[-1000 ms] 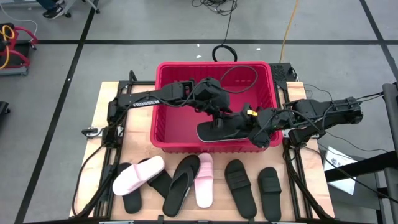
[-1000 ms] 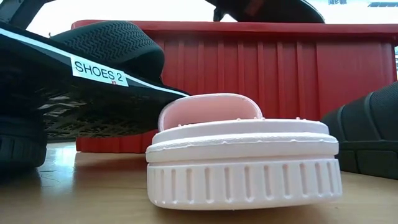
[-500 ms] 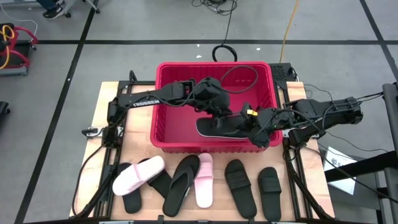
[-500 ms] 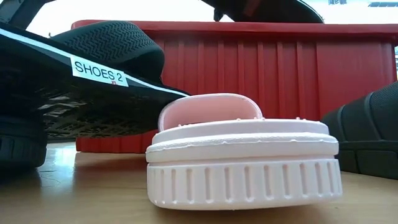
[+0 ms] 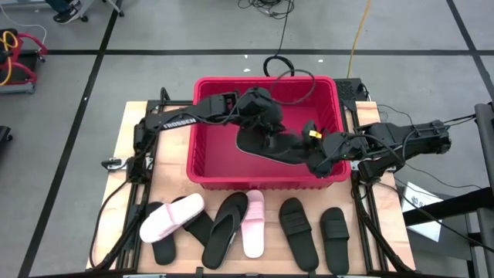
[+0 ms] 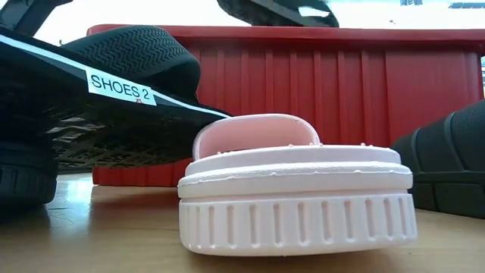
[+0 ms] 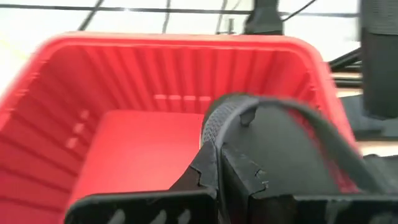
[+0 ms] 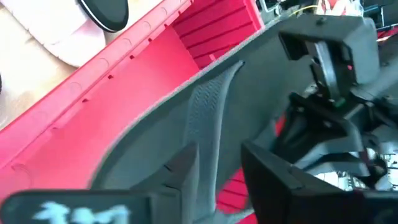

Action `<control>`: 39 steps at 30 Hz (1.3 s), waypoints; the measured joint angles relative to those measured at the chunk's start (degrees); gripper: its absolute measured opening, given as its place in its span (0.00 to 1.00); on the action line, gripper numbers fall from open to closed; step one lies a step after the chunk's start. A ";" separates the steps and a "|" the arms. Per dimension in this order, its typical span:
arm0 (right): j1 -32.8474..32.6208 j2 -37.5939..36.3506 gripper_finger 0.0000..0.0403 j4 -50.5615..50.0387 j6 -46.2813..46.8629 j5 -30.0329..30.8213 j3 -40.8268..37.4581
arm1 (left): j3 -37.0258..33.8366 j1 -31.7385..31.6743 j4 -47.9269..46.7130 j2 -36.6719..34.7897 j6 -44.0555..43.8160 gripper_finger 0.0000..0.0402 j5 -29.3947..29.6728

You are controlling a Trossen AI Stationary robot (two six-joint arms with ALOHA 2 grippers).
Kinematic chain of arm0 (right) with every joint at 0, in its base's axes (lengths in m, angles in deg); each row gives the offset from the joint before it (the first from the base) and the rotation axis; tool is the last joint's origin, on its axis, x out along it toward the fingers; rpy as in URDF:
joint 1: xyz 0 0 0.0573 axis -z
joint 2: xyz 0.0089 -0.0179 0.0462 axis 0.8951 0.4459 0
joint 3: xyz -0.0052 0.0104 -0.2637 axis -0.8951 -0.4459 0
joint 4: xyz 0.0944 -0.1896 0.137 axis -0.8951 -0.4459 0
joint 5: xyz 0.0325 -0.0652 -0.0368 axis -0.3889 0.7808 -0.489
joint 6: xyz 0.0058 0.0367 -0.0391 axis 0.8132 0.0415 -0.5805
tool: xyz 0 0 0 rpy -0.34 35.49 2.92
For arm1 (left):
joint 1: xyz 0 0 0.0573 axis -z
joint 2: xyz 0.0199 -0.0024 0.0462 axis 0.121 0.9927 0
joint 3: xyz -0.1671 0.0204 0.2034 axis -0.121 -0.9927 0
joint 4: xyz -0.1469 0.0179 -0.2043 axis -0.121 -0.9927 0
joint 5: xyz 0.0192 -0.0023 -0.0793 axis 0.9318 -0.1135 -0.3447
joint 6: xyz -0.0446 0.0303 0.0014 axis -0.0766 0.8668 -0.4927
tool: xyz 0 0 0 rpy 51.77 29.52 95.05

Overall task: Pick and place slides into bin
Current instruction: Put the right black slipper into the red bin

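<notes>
Seven slides point(image 5: 231, 228) (two pink, five black) lie on the worktop point(image 5: 127, 135) before the bin point(image 5: 208, 158). Over the bin, a black slide point(image 5: 270, 147) runs diagonally. Left gripper point(image 5: 266, 131) fingers are clamped on it; right gripper point(image 5: 315, 158) fingers straddle it, parted. Only the low view shows its sole point(image 6: 276, 11) above the rim.

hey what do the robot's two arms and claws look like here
Both arms, left arm and right arm, are black and jointed, with loose black cables. The left carries white TROSSEN lettering. The right has a small yellow tag near its claw. The claw fingers are dark, flat and angular.
</notes>
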 joint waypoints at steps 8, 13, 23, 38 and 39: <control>-0.04 -1.54 0.41 0.15 4.67 4.58 0.00 | 6.97 -1.27 -5.00 -0.07 0.16 0.00 10.80; -0.02 -3.53 0.41 0.06 6.14 6.39 0.00 | 8.00 -1.41 -7.29 -1.78 -4.02 0.00 23.03; -0.04 -7.33 0.41 0.83 8.36 6.36 0.00 | 8.09 -0.84 -8.97 -7.31 -18.72 0.00 39.16; -0.04 -8.88 0.40 0.91 8.90 6.25 0.00 | 8.02 4.39 -31.68 -9.38 -57.91 0.00 66.51; -0.04 -8.88 0.40 0.94 8.89 6.25 0.00 | 8.02 4.58 -33.20 -9.32 -60.77 0.00 66.55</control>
